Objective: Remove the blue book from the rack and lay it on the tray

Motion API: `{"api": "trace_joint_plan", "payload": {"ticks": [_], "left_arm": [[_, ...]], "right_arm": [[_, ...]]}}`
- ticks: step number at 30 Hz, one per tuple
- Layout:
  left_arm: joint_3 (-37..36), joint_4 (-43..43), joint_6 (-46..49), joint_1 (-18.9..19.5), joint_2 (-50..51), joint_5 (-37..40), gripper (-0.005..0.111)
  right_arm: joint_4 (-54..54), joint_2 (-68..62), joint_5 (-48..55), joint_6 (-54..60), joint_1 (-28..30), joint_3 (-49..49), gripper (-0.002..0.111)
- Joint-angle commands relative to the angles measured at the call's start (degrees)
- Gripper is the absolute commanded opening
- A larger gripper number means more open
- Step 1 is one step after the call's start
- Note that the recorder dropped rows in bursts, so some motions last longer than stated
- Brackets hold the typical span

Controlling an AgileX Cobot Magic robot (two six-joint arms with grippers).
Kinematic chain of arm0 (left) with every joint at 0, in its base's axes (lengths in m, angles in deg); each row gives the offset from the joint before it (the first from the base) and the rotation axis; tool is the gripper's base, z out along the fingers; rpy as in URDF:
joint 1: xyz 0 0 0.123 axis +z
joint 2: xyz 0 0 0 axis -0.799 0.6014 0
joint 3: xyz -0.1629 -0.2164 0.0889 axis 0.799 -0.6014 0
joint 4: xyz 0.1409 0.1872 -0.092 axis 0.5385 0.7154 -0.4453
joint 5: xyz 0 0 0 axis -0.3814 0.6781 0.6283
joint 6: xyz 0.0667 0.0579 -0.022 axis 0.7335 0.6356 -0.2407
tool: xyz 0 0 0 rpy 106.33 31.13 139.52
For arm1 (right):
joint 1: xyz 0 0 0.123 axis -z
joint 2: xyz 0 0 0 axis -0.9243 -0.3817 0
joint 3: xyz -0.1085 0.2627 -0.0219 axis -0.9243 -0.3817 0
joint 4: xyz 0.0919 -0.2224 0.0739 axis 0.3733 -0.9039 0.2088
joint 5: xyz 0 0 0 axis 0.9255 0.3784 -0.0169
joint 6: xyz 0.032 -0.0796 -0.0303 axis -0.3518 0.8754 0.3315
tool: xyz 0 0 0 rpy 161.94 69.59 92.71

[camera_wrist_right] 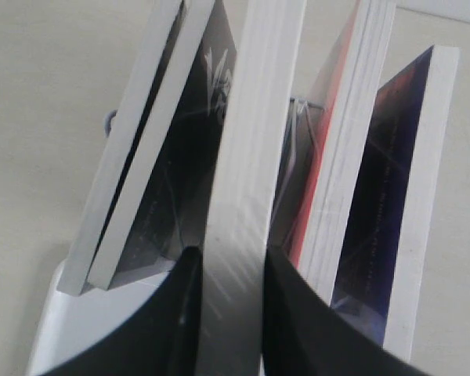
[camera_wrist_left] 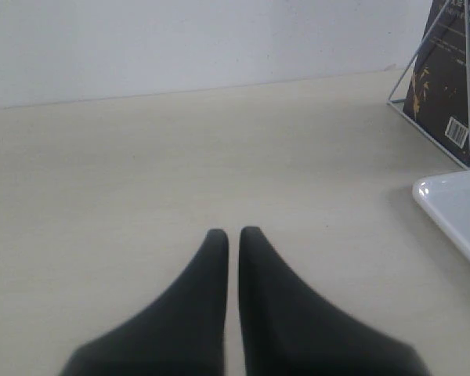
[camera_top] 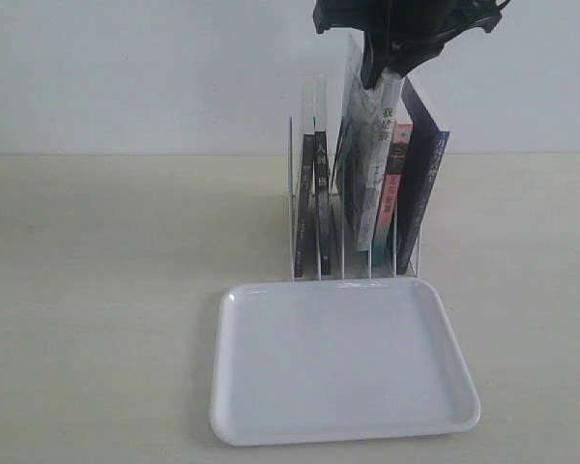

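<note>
The white wire rack [camera_top: 292, 242] stands behind the white tray [camera_top: 338, 387], which holds nothing. The blue book [camera_top: 423, 193] leans in the rack's rightmost slot; its deep blue cover [camera_wrist_right: 384, 180] shows in the right wrist view. My right gripper [camera_top: 387, 63] reaches down from above and is shut on the thick grey-spined book [camera_top: 382, 155], two slots left of the blue one. In the right wrist view its fingers [camera_wrist_right: 233, 252] press both sides of that book's white page edge [camera_wrist_right: 254, 117]. My left gripper [camera_wrist_left: 233, 233] hovers shut over bare table, holding nothing.
A red-spined book [camera_top: 396, 184] stands between the grey-spined book and the blue one. Two thin dark books [camera_top: 312, 193] fill the left slots. In the left wrist view, the rack's corner [camera_wrist_left: 411, 78] and the tray's corner [camera_wrist_left: 454, 204] lie off to the side.
</note>
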Motion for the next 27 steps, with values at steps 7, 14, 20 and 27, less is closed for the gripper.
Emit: {"api": "trace_joint_plan", "payload": {"ticks": [7, 14, 20, 27], "left_arm": [[0.19, 0.05, -0.39, -0.02, -0.18, -0.88, 0.005], [0.19, 0.05, -0.39, -0.02, -0.18, -0.88, 0.005], [0.19, 0.05, -0.39, -0.02, -0.18, -0.88, 0.005], [0.19, 0.05, -0.39, -0.02, -0.18, -0.88, 0.005]], "right_arm": [[-0.34, 1.11, -4.90, 0.08, 0.04, 0.54, 0.000], [-0.34, 1.11, -5.78, 0.23, 0.04, 0.54, 0.000], [-0.34, 1.11, -5.88, 0.72, 0.04, 0.54, 0.000], [-0.34, 1.01, -5.88, 0.70, 0.04, 0.54, 0.000]]}}
